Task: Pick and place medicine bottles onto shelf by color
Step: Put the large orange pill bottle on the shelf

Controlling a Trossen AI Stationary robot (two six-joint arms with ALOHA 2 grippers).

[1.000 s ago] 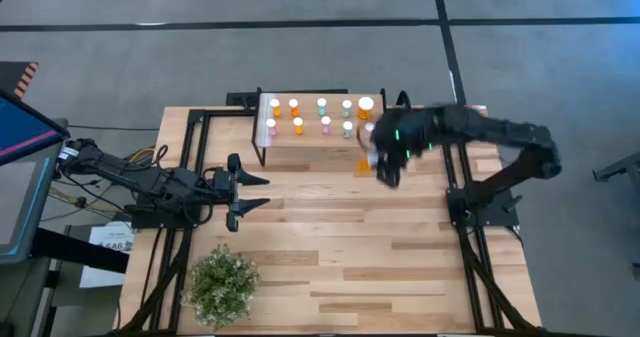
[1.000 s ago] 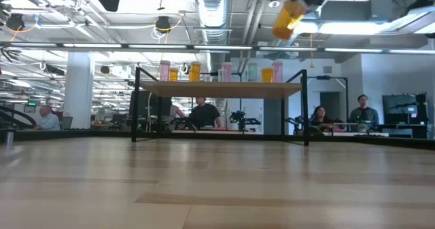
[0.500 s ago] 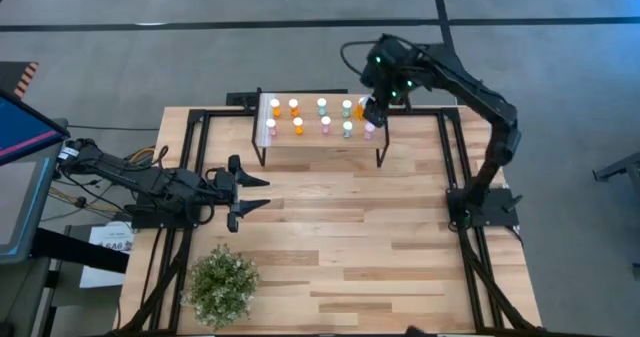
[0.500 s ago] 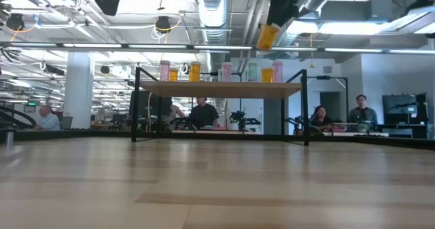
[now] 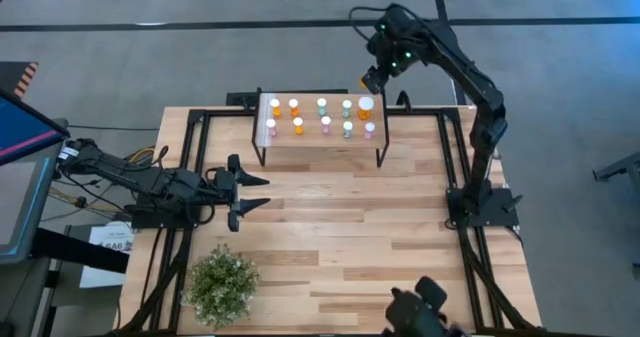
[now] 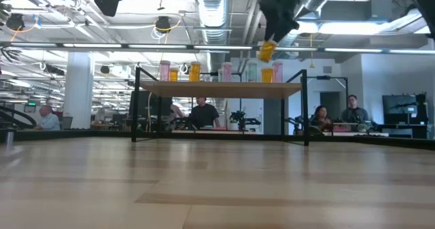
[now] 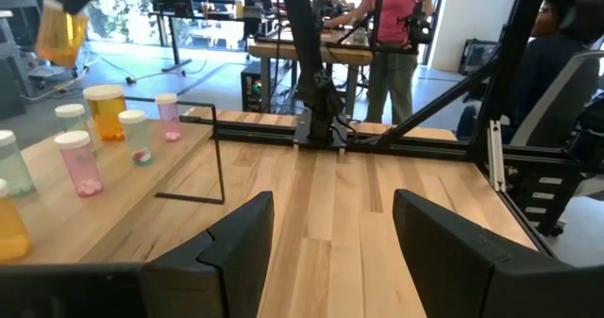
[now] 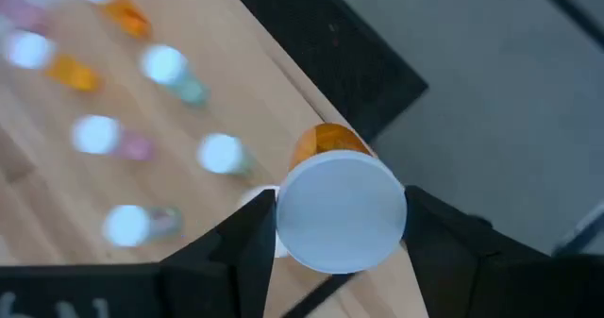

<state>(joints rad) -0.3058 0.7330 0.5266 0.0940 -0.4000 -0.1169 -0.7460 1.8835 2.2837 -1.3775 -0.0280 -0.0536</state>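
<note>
Right tool [image 8: 340, 225] is clamped on a big orange medicine bottle [image 8: 338, 205], hanging over the far right corner of the shelf [image 5: 320, 142], other bottles [image 5: 298, 126] standing below it. Left tool [image 5: 252, 191] sits spread, empty, over the tabletop [image 5: 350, 227].

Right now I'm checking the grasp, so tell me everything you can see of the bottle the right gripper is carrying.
The orange bottle has a translucent amber body and a broad white cap facing the wrist camera. The right gripper holds it between its dark fingers, clamped at the cap. It hangs tilted in the air above the shelf, near its right end, touching nothing else.
</note>
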